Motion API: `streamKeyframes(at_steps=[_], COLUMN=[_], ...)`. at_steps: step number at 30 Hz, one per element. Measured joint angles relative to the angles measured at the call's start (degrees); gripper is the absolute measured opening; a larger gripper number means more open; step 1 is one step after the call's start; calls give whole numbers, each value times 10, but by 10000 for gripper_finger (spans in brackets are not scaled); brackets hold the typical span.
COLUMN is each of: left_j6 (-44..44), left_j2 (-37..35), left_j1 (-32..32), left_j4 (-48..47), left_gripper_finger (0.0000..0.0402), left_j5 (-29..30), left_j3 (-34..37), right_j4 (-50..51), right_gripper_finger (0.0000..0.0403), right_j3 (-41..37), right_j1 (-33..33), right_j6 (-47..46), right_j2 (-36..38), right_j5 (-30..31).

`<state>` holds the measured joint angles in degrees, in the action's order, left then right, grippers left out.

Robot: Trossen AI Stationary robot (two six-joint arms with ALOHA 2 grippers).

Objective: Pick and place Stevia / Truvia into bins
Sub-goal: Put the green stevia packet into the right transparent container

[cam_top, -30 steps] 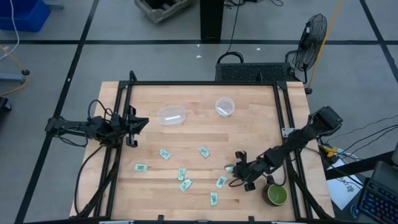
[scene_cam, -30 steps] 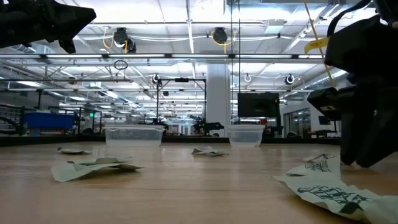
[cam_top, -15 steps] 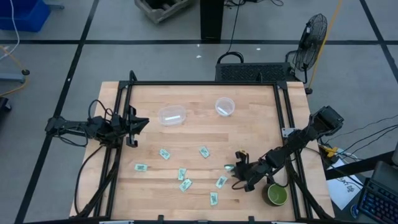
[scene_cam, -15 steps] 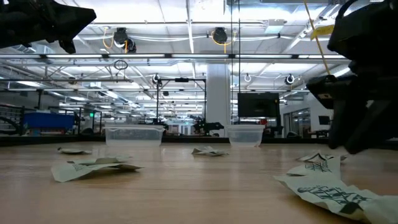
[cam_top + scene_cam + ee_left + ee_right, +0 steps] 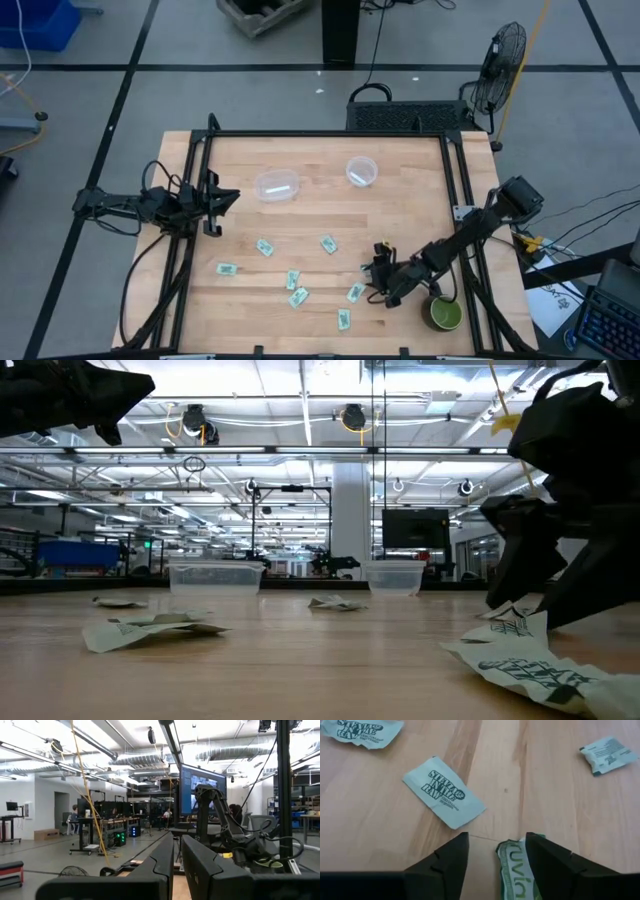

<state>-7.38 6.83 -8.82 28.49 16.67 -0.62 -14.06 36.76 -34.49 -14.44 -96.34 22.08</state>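
Note:
Several pale green and white sachets lie flat on the wooden table, among them one (image 5: 264, 247), another (image 5: 328, 243) and a third (image 5: 298, 297). My right gripper (image 5: 378, 268) is open and low over the table right of the group. In the right wrist view a Truvia sachet (image 5: 514, 870) lies between its fingers, and a Stevia sachet (image 5: 443, 798) lies ahead. The clear oval tub (image 5: 277, 185) and the round cup (image 5: 361, 171) stand at the far side. My left gripper (image 5: 232, 196) waits shut at the left edge. My right gripper (image 5: 496, 837) comes slanting down from the table's right, one finger on each side of the Truvia sachet, which lies flat on the wood. The sachet's edge (image 5: 522, 843) runs close beside one finger (image 5: 545, 860); I cannot tell whether they touch.
A dark green mug (image 5: 444, 315) stands at the near right corner, just on the near side of my right arm. Black frame rails (image 5: 455, 180) run along the left and right sides. Bare wood lies between the sachets and the two containers.
My right gripper has moved a little toward the table's left and opened over the sachet that lay just left of it. The sachets and my left arm have stayed where they were.

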Motion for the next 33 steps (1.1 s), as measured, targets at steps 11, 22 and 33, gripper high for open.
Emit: streamKeyframes(at_steps=[11,22,33], left_j6=[1,1,1], left_j2=[0,0,0], left_j1=[0,0,0], left_j4=[0,0,0], left_gripper_finger=[42,42,42], left_j5=[0,0,0], left_j3=[0,0,0], right_j4=[5,6,-21], right_gripper_finger=[131,14,3], right_j3=[0,0,-1], right_j1=[14,15,23], right_j6=[-26,-6,32], right_j2=[-1,-1,3], right_j5=[0,3,7])
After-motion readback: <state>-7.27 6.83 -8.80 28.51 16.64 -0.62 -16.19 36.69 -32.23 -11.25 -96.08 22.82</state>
